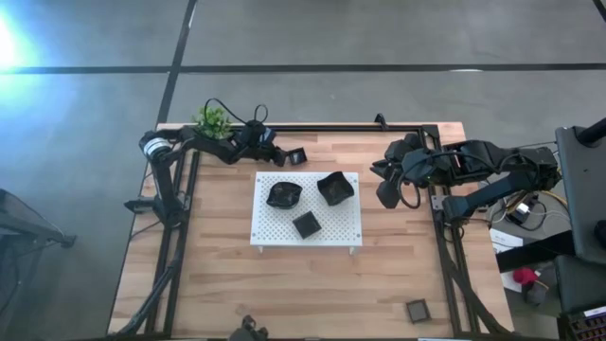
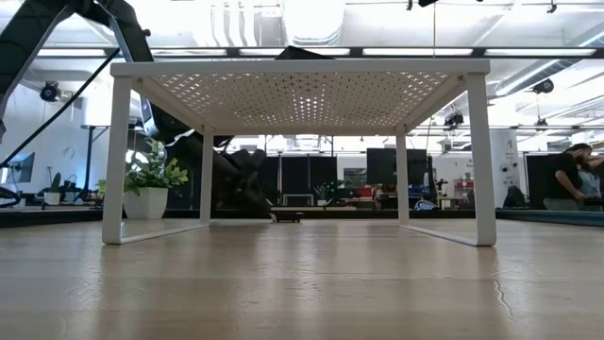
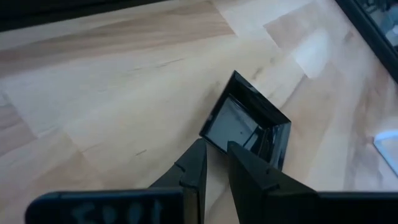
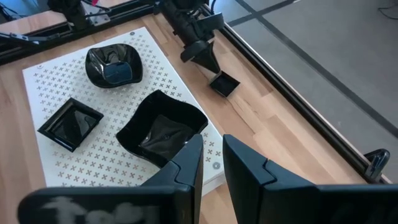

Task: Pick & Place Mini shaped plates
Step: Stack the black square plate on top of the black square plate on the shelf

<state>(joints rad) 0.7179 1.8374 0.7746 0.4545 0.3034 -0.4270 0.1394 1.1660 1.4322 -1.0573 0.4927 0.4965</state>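
Mini shaped plates (image 4: 163, 132) on white board (image 4: 43, 84), no legible writing.

robotics lab, concrete floor (image 1: 379, 38), ceiling strip lights (image 2: 311, 19), monitors and desks behind wooden table (image 1: 284, 284)

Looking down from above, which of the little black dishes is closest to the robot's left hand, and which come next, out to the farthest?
1. The small square dish, on the bare wood right at the left hand.
2. The rounded dish, on the white board's left part.
3. The wavy-edged dish, on the board's right part.
4. The lone dish, near the table's front right corner.
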